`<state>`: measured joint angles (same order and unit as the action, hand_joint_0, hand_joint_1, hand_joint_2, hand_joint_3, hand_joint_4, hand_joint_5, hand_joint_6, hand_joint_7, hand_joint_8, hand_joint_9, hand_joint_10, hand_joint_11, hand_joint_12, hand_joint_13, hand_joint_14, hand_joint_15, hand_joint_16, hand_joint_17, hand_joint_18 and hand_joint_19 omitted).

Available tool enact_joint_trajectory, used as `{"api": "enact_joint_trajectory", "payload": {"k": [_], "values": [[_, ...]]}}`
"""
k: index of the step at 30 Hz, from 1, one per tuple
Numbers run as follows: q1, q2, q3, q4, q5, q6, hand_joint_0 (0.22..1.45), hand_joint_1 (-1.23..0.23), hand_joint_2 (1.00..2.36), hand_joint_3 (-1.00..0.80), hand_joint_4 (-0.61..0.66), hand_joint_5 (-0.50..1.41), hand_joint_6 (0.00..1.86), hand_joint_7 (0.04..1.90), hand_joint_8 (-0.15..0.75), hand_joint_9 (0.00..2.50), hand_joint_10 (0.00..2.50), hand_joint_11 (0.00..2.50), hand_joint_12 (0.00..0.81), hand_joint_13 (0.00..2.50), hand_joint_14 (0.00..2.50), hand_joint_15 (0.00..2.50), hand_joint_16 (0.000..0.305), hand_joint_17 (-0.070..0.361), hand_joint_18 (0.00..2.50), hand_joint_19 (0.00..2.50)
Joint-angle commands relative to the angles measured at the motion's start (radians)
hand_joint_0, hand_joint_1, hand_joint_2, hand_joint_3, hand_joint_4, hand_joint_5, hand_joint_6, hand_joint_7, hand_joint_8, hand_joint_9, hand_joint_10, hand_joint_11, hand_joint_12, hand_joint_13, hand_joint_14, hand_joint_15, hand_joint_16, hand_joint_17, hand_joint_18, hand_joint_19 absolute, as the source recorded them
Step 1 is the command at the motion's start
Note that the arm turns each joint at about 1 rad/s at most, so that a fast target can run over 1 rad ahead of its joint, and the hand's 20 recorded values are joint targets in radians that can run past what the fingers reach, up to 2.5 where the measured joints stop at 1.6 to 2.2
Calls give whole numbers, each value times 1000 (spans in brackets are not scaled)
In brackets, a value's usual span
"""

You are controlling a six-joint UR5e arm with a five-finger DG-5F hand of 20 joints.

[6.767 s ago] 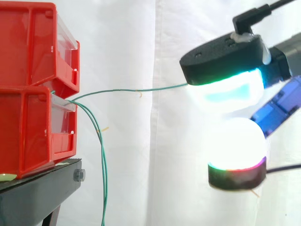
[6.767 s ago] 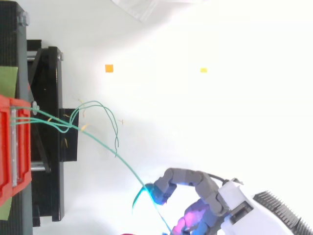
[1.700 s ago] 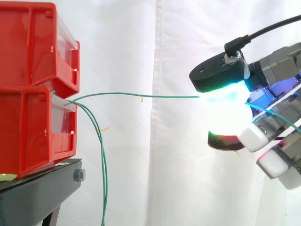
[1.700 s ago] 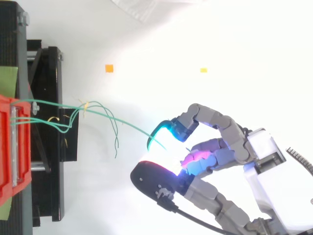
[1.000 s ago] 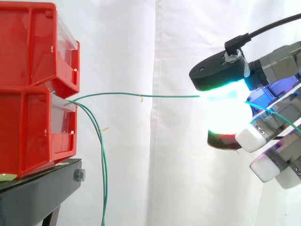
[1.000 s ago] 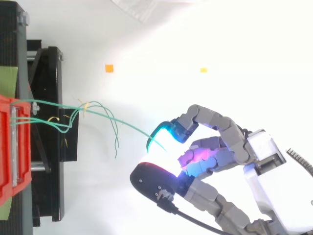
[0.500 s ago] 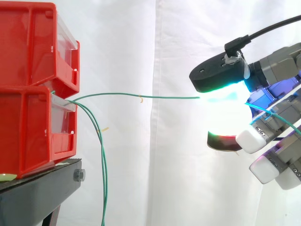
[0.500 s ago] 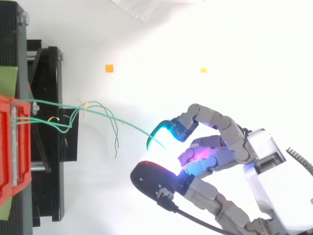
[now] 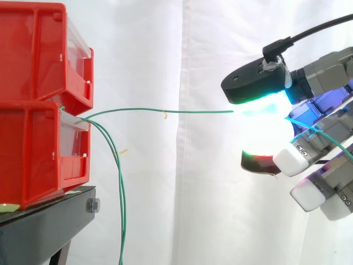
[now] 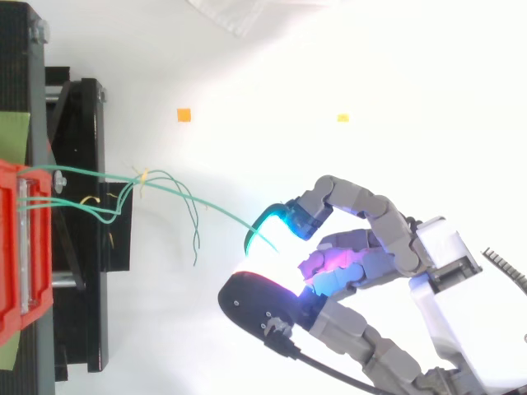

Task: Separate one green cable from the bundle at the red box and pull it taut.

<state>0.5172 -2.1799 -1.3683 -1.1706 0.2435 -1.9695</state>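
Side view: two red bins stacked, upper red bin (image 9: 33, 52) on lower red bin (image 9: 33, 149), both on a black stand (image 9: 44, 232) at the left. White curtain (image 9: 182, 55) behind.

Green cable (image 9: 193, 111) leaves the front lip of the lower red bin, bends slightly upward just beside the bin, then runs almost level and nearly straight to the right. A small yellowish tag (image 9: 164, 115) sits on it about midway.

Robot hand (image 10: 436, 251) is on the right, well apart from the bins. It is closed in a pinch on the green cable: the cable's end enters the bright cyan-white glow between a black-backed pad above and a second pad below. A loose tail of the cable shows past the pinch, crossing the other fingers, which are curled and end in white pads (image 9: 288, 160).

Remaining bundle (image 9: 120, 204): two green strands from the same bin lip drop steeply downward in front of the stand, hanging slack.

Top view: the held cable arcs gently from the bin to the cyan pad; loose strands loop near the stand edge. An orange square (image 10: 184, 114) and a yellow square (image 10: 342, 118) lie on the white surface.
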Motion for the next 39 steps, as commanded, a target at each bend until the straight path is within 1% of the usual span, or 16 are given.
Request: {"api": "enact_joint_trajectory", "payload": {"k": [1,9,14,16,20,29,39], "values": [[0,0,0,0,0,0,686,-721,1015,-210,29,53,713,1284,225,1396,4,90,274,1023,25,714,28,64,639,626],[0,0,0,-1,0,0,671,-722,1011,-207,4,58,707,1281,198,1413,5,95,264,1046,25,707,29,66,673,620],[0,0,0,-1,-3,0,665,-719,1010,-208,-8,60,706,1279,196,1433,4,109,255,1048,26,704,31,70,651,588],[1,0,0,-1,2,1,664,-719,1010,-206,-8,61,704,1284,198,1437,4,109,254,1051,26,705,31,70,651,589],[4,0,0,-14,2,14,659,-715,1009,-204,-7,62,703,1282,199,1442,3,101,257,1062,26,700,31,70,659,594],[0,0,0,-24,2,14,659,-712,1009,-211,-8,62,704,1286,197,1439,4,107,253,1063,24,698,30,68,665,593],[1,0,0,-24,2,15,661,-713,1010,-209,-5,62,705,1275,198,1444,3,96,258,1056,25,704,31,70,670,579]]}}
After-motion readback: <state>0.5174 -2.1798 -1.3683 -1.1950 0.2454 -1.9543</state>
